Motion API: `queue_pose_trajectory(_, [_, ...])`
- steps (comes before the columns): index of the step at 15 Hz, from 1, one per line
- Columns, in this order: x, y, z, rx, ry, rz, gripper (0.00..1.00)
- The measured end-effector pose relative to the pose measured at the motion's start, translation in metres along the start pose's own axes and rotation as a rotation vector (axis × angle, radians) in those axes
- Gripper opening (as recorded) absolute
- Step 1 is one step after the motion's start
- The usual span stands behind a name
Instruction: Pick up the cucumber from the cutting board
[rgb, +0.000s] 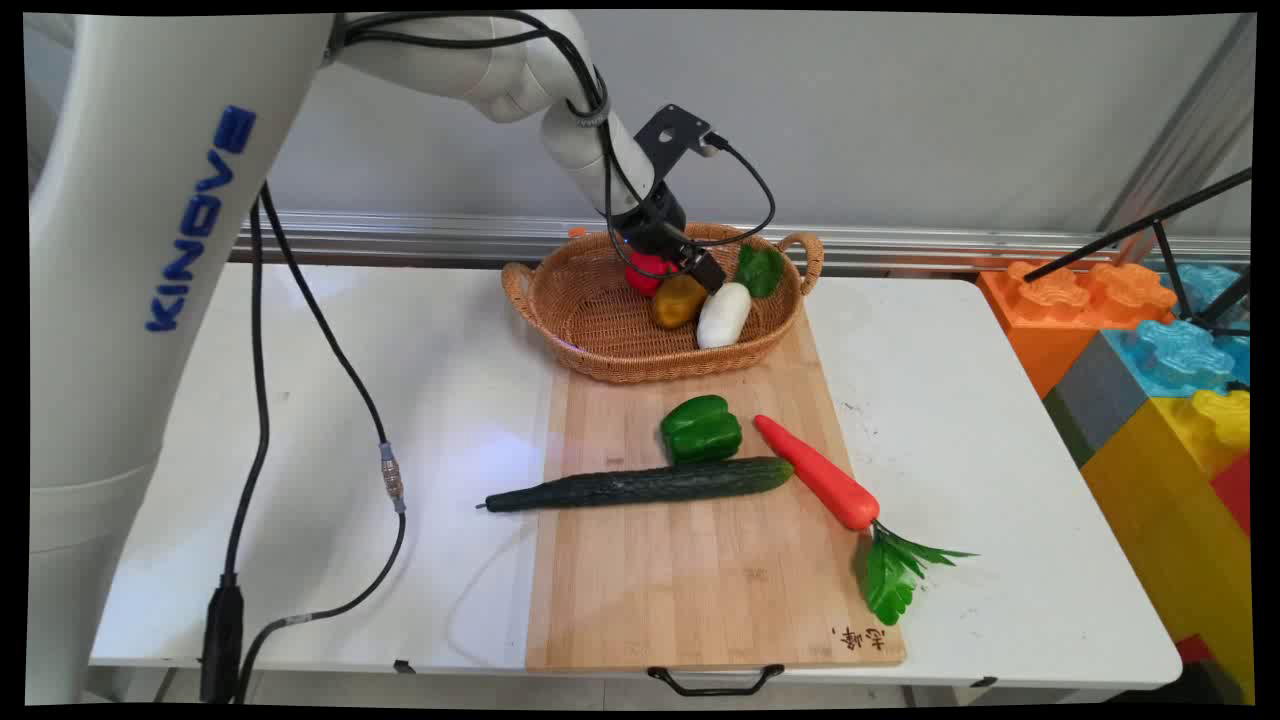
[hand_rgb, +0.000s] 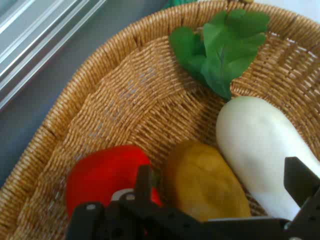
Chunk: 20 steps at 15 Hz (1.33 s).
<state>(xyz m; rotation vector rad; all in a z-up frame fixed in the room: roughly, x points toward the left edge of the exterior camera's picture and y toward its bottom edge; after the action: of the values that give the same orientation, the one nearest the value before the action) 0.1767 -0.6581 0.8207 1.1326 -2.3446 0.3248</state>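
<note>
My gripper (rgb: 688, 268) hung low inside the basket (rgb: 600, 330) at the far end of the board (rgb: 700, 580). Its fingers were spread, one (hand_rgb: 144, 181) at the seam between the red pepper (hand_rgb: 102, 177) and the potato (hand_rgb: 205, 182), the other (hand_rgb: 300, 180) over the white radish (hand_rgb: 260, 145). The potato sat between them, and I could not tell whether either pad touched it. Nothing was pinched.

In the hand view the red pepper lay left of the potato and touching it, and the radish lay right of the potato, its green leaves (hand_rgb: 220, 50) spread against the basket wall beyond. In the main view the potato (rgb: 678, 300) and radish (rgb: 724, 315) lay side by side just below my gripper, the red pepper (rgb: 648, 272) partly hidden behind it.

Nearer the camera, on the board, a green pepper (rgb: 701, 428) sat just behind a cucumber (rgb: 640, 485), whose thin end reached off the board's left edge onto the table (rgb: 420, 340). A carrot (rgb: 818, 473) lay slanted to the right of both, its upper tip near the cucumber's thick end, its leaves (rgb: 895, 570) at the board's right edge.
</note>
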Motion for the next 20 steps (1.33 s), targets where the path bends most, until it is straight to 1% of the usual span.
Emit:
queue_pose_trajectory(4, [0.004,0.008,-0.018,-0.020,0.013,0.047,1.00])
queue_pose_trajectory(6, [0.003,0.015,-0.035,-0.036,0.015,0.085,1.00])
queue_pose_trajectory(8, [-0.003,0.026,-0.060,-0.055,0.001,0.128,1.00])
queue_pose_trajectory(10, [-0.011,0.032,-0.076,-0.067,-0.020,0.150,1.00])
queue_pose_trajectory(13, [-0.027,0.042,-0.103,-0.091,-0.053,0.187,1.00])
queue_pose_trajectory(14, [-0.036,0.047,-0.114,-0.104,-0.068,0.206,1.00])
queue_pose_trajectory(17, [-0.065,0.060,-0.143,-0.153,-0.110,0.272,1.00])
queue_pose_trajectory(20, [-0.093,0.066,-0.164,-0.208,-0.126,0.347,1.00])
